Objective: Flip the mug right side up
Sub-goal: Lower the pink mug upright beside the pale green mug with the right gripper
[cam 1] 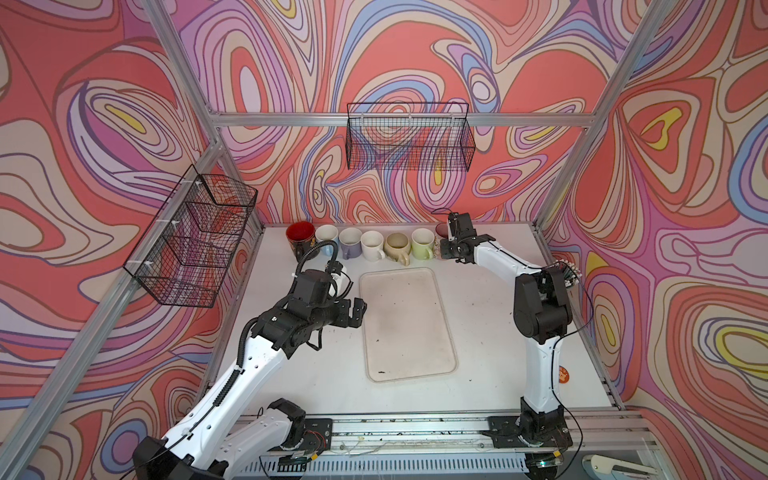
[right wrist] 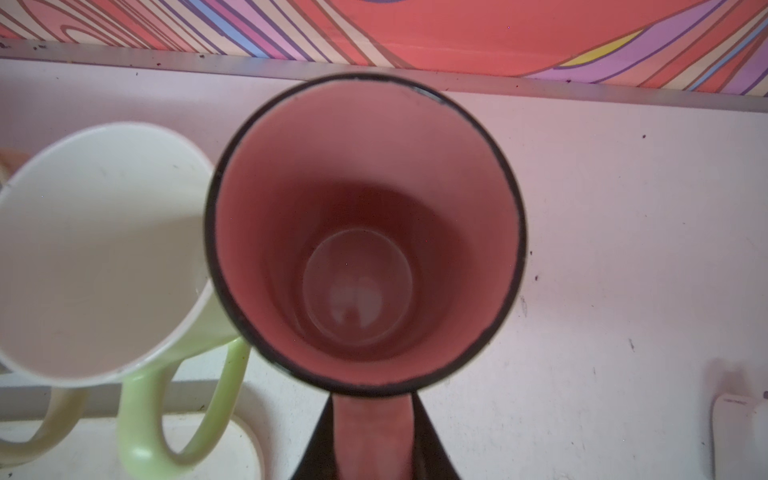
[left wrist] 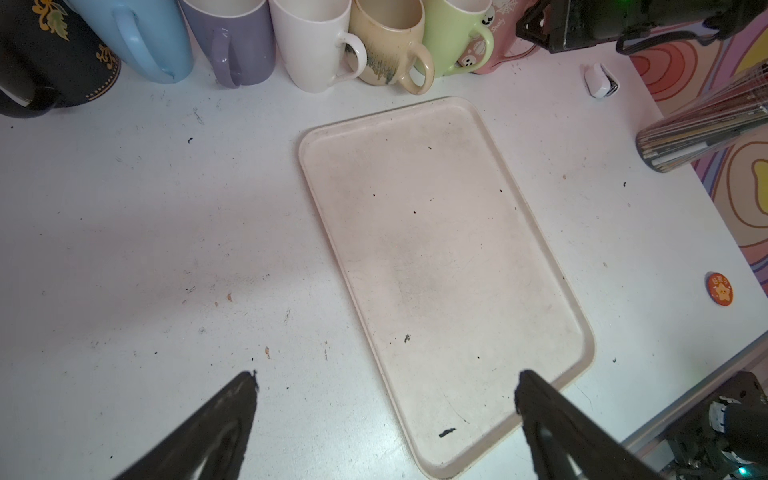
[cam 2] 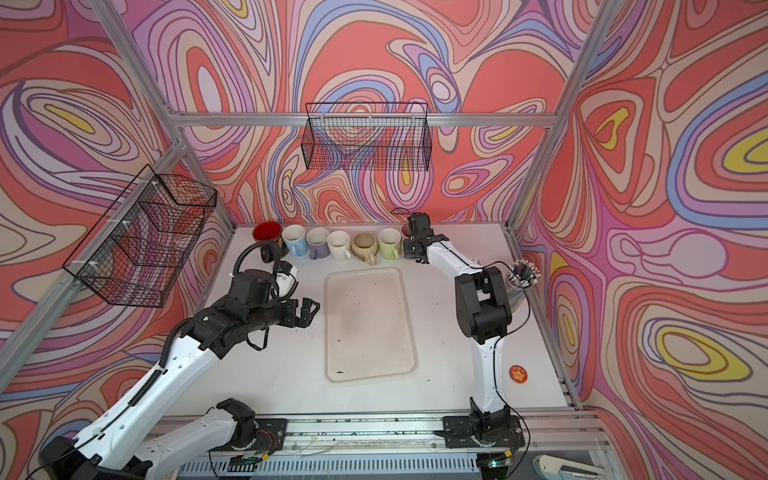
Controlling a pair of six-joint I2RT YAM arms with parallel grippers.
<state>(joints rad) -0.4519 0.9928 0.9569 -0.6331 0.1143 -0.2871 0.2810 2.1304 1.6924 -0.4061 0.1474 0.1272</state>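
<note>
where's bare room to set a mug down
Free: the beige tray, the tabletop left of it by the open left gripper, and the strip between tray and orange badge. Crowded: the back edge, mugs packed from black mug to the pink mug the right gripper holds.

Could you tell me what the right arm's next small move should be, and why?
Probably open the right gripper and release: the pink mug it holds by the handle already stands mouth up, apparently on the table, beside the green mug.
</note>
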